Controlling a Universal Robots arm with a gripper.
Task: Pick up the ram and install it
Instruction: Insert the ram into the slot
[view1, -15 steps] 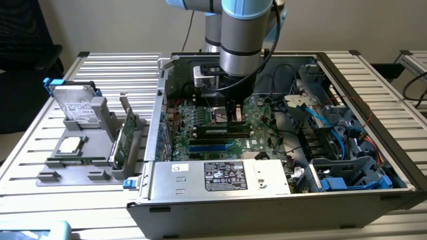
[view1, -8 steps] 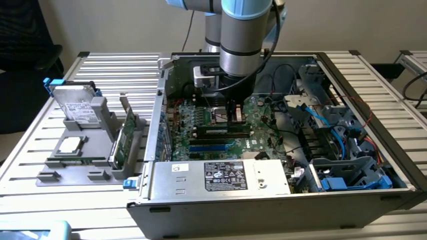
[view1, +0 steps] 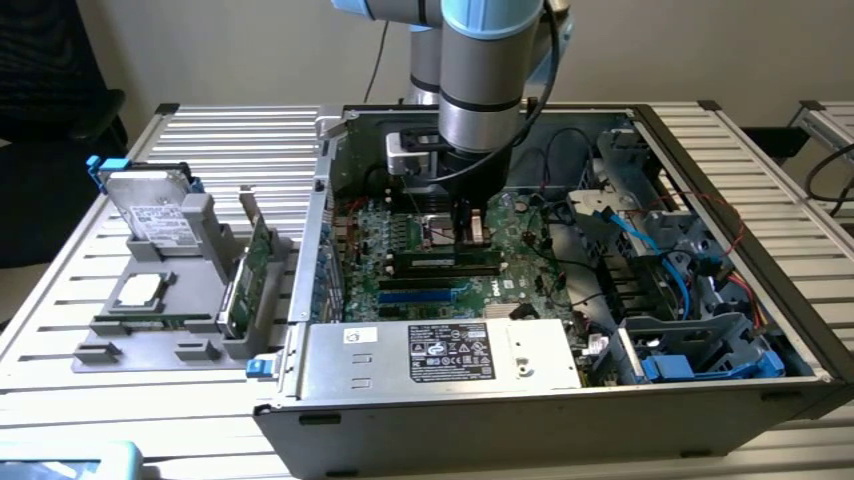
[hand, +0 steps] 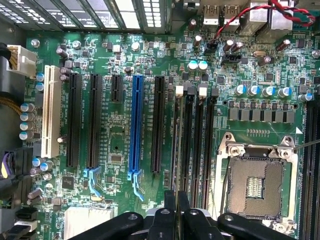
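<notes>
Three spare parts (drive (view1: 151, 210), processor (view1: 139, 291), tall green card (view1: 246, 272)) sit parked in a grey holder (view1: 134, 350) at the exterior view's left, clear of the work. Further right, inside the open case (view1: 534, 420), the gripper (view1: 467, 238) pinches the ram (view1: 447, 262) between narrow fingers. It stands on edge along the motherboard (hand: 115, 135) and its black memory slots (hand: 200, 145), a hold seemingly meant to keep it square.

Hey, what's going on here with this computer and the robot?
A robot arm reaches into the open computer case. Its gripper is closed on the ram, a thin stick held on edge right at the black memory slots of the motherboard. Whether it is fully seated, I cannot tell.
</notes>
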